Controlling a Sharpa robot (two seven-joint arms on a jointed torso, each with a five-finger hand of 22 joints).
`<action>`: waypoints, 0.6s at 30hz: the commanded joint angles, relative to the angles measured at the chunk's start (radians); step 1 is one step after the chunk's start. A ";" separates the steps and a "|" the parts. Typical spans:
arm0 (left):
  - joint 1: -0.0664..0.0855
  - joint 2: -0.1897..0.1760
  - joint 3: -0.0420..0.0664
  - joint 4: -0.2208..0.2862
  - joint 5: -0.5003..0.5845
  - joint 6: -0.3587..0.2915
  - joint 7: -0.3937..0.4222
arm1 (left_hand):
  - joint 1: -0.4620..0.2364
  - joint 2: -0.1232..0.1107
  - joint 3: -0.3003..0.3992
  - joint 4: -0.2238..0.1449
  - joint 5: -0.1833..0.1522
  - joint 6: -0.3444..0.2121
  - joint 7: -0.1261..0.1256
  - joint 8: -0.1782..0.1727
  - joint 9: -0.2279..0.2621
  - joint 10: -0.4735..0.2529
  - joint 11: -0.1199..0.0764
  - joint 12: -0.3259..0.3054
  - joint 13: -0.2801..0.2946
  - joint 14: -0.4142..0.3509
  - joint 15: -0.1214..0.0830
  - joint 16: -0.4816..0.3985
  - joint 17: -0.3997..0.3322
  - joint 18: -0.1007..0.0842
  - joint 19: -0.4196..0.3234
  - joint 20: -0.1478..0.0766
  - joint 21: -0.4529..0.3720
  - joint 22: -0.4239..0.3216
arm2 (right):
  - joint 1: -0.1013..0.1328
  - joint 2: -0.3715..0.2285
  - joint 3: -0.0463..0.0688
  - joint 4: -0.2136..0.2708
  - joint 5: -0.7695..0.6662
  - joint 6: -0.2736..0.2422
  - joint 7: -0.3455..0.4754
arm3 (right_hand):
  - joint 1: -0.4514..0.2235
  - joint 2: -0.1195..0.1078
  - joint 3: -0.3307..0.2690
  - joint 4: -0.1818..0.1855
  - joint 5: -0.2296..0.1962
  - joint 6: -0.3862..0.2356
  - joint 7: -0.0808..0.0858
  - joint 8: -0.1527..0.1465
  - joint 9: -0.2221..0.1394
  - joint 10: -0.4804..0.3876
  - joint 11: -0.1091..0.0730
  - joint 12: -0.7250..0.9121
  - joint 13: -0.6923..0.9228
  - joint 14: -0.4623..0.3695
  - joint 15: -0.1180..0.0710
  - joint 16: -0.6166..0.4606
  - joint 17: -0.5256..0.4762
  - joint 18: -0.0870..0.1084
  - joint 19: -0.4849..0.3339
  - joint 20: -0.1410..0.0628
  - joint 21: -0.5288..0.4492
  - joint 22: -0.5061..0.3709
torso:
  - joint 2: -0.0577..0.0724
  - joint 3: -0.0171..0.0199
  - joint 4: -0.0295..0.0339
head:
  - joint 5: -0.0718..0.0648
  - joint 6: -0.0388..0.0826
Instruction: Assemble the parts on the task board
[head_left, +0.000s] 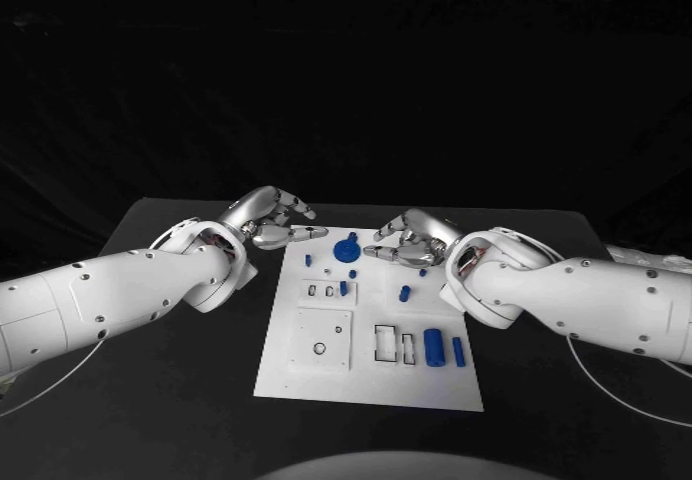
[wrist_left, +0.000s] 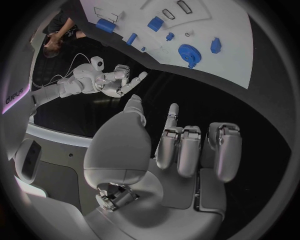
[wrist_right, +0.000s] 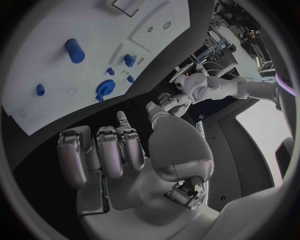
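i had both hands empty, fingers loosely spread: left hand (head_left: 268, 222) at 10 o'clock off the task board (head_left: 289, 372), right hand (head_left: 408, 240) over its far edge by the blue gear (head_left: 346, 250); best to descend slowly, pinch squarely

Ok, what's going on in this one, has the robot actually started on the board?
Not yet, it seems. Both hands hover near the far end of the white task board, the left hand beside its far left corner, the right hand over its far right part, and neither holds anything. The blue gear and the other blue parts lie or stand on the board, untouched.
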 joint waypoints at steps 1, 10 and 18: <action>0.021 0.009 0.000 0.019 0.008 0.211 -0.158 | -0.008 -0.021 0.005 0.000 0.006 0.009 -0.006 0.027 0.026 0.104 -0.012 0.003 0.263 0.106 -0.010 0.003 0.263 -0.008 0.105 -0.008 0.002 0.263 | 0.020 -0.041 -0.001 0.024 0.181 0.026 0.072 | -0.008 0.003 -0.003 0.012 0.011 -0.014 0.001 0.004 0.001 0.106 0.004 0.007 0.263 0.106 0.007 0.006 0.263 -0.014 0.103 0.007 0.005 0.264 | -0.005 0.0032 -0.0049 | 0.006 -0.001; 0.064 0.040 0.000 0.025 0.028 0.467 -0.329 | -0.008 0.009 0.027 -0.001 -0.088 0.124 -0.064 0.136 0.135 0.104 -0.064 0.003 0.263 0.106 -0.053 0.003 0.263 -0.008 0.105 -0.041 0.002 0.263 | 0.034 -0.116 -0.009 0.034 0.269 0.070 0.031 | -0.013 0.011 -0.016 0.028 0.034 -0.024 0.004 0.009 0.005 0.106 0.006 0.007 0.263 0.106 0.009 0.006 0.263 -0.014 0.103 0.009 0.005 0.264 | -0.016 0.0134 -0.0163 | 0.023 0.000; 0.069 0.089 -0.002 -0.015 0.060 0.602 -0.423 | -0.092 0.030 0.027 0.000 -0.095 0.153 -0.083 0.180 0.208 0.104 -0.084 0.003 0.263 0.106 -0.073 0.003 0.263 -0.008 0.105 -0.063 0.002 0.263 | 0.029 -0.135 -0.014 0.016 0.281 0.089 -0.008 | -0.014 0.012 -0.020 0.033 0.039 -0.026 0.004 0.011 0.006 0.106 0.007 0.007 0.263 0.106 0.010 0.006 0.263 -0.014 0.103 0.010 0.005 0.264 | -0.020 0.0164 -0.0241 | 0.022 -0.002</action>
